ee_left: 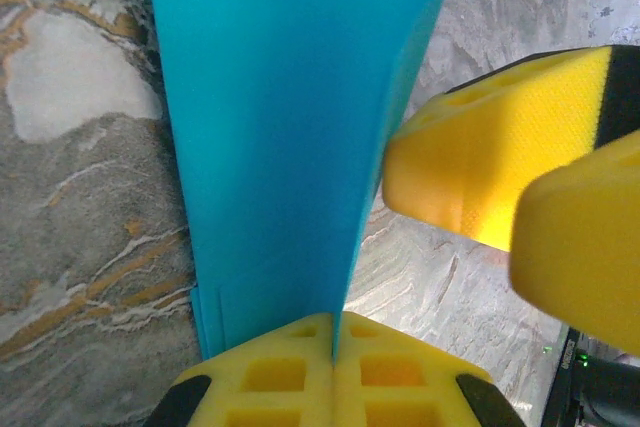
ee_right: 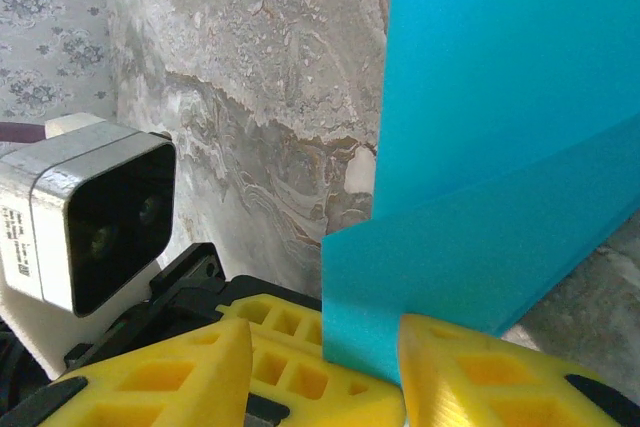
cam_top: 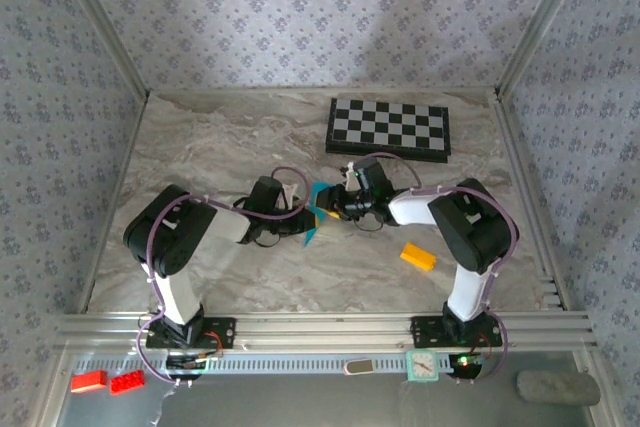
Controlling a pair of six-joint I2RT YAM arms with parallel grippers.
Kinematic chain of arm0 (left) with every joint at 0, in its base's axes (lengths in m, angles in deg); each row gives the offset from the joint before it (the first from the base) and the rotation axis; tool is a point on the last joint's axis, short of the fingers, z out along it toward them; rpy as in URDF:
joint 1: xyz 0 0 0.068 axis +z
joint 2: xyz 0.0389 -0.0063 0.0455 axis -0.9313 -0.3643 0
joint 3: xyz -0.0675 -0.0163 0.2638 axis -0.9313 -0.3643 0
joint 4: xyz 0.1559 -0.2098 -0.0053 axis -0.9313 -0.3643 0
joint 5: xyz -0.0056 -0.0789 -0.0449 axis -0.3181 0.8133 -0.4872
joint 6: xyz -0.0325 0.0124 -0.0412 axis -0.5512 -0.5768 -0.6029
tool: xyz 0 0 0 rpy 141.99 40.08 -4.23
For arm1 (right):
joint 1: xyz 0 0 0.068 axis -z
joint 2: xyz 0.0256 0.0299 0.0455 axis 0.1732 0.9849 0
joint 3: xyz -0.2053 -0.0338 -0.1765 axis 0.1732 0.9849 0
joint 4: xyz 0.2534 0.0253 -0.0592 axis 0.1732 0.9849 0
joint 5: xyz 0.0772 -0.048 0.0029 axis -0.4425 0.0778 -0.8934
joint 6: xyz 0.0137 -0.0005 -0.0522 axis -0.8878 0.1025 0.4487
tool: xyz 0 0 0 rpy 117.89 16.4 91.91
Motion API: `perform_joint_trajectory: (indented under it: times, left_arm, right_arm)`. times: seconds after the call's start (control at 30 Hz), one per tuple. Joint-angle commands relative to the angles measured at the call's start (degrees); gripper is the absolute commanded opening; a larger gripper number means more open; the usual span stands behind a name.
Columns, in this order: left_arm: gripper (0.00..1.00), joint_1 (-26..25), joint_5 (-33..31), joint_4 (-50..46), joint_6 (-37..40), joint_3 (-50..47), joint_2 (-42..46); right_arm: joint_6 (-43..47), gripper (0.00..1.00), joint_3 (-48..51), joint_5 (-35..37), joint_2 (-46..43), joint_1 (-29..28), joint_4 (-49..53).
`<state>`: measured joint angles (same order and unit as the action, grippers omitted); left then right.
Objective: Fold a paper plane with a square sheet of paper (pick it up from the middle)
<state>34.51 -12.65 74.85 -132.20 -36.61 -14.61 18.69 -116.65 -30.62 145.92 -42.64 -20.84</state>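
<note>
Mid-fold stage. The square sheet of paper (cam_top: 313, 232), already folded narrower, is held at table centre between both arms, with the chessboard (cam_top: 389, 129) at 1 o'clock and the yellow-orange block (cam_top: 418, 256) at 4 o'clock. The left gripper (ee_left: 333, 347) is clamped on the folded edge. The right gripper (ee_right: 330, 332) stands half-wide, with a flap between its fingers (ee_right: 480, 377), apparently unpinched. Judged next move: close squarely on that flap and crease it without tearing the thin paper.
</note>
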Motion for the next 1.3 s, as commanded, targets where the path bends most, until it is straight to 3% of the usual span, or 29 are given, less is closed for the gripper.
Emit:
perform_joint_trajectory:
  times: [0.0,0.63,1.27]
  left_arm:
    - [0.04,0.2,-1.3,-2.5,-0.5,-1.0,-2.5]
    - [0.12,0.2,-1.8,-3.9,-0.6,-1.3,-1.4]
    - [0.17,0.2,-3.1,-10.6,-1.3,-3.4,6.7]
  right_arm:
    - [0.9,0.44,-1.7,-1.6,1.8,-0.3,-0.9]
    - [0.5,0.44,-2.5,-1.1,4.1,-0.5,-0.2]
    - [0.8,0.44,-4.3,-1.2,5.4,-0.8,1.1]
